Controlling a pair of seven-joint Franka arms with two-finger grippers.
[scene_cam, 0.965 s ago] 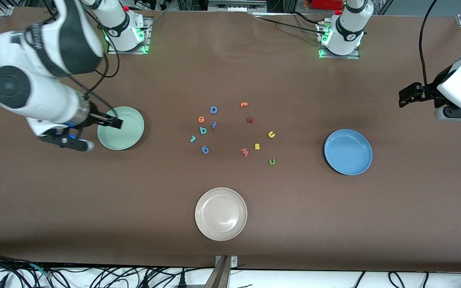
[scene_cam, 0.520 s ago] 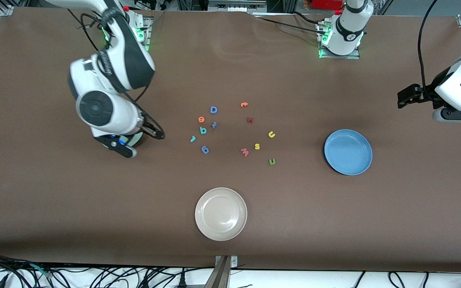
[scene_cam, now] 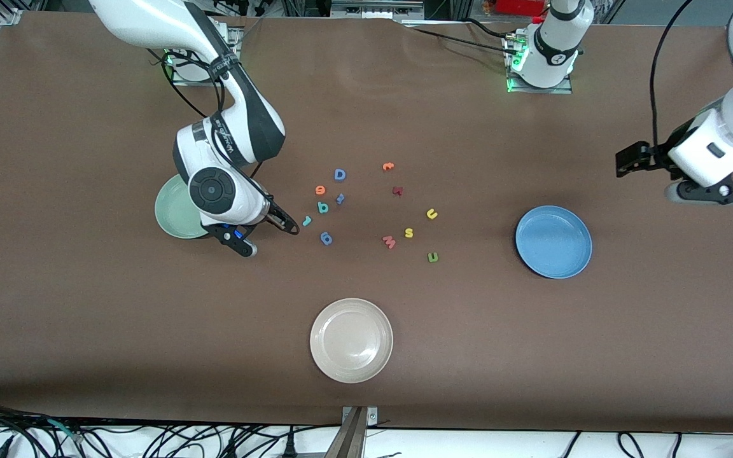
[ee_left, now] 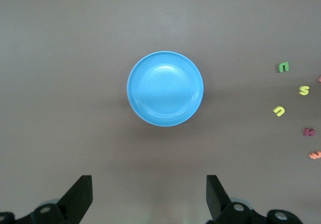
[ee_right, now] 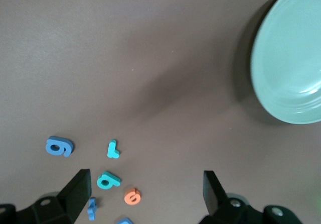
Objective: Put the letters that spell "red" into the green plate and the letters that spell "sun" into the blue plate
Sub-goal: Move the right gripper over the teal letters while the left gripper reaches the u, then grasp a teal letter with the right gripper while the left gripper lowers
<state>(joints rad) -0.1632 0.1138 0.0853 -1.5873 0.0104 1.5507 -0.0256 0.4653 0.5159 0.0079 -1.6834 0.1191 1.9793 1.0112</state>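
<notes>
The teal "r" (scene_cam: 307, 221) (ee_right: 113, 149), teal "d" (scene_cam: 322, 207) (ee_right: 107, 180) and orange "e" (scene_cam: 320, 189) (ee_right: 132, 197) lie in one cluster mid-table. My right gripper (scene_cam: 285, 224) (ee_right: 145, 199) hovers open and empty over the table between the green plate (scene_cam: 172, 210) (ee_right: 291, 58) and the "r". Its arm hides part of that plate. Yellow "u" (scene_cam: 431, 214) (ee_left: 279, 111), yellow "s" (scene_cam: 408, 233) (ee_left: 304, 90) and green "n" (scene_cam: 432, 257) (ee_left: 284, 67) lie nearer the empty blue plate (scene_cam: 553, 242) (ee_left: 165, 88). My left gripper (scene_cam: 624, 162) (ee_left: 148, 199) hangs open and empty over bare table at the left arm's end.
A beige plate (scene_cam: 351, 340) sits nearest the front camera. Other letters lie among the task's own: a blue "D" (scene_cam: 340, 174), a small blue letter (scene_cam: 340, 198), a blue "g" (scene_cam: 326, 238), an orange "t" (scene_cam: 388, 166), a dark red letter (scene_cam: 397, 190) and a pink "w" (scene_cam: 389, 242).
My right arm swung from over the green plate toward the letter cluster, uncovering part of the plate. My left gripper drifted slightly toward the table's middle. No letter moved.
</notes>
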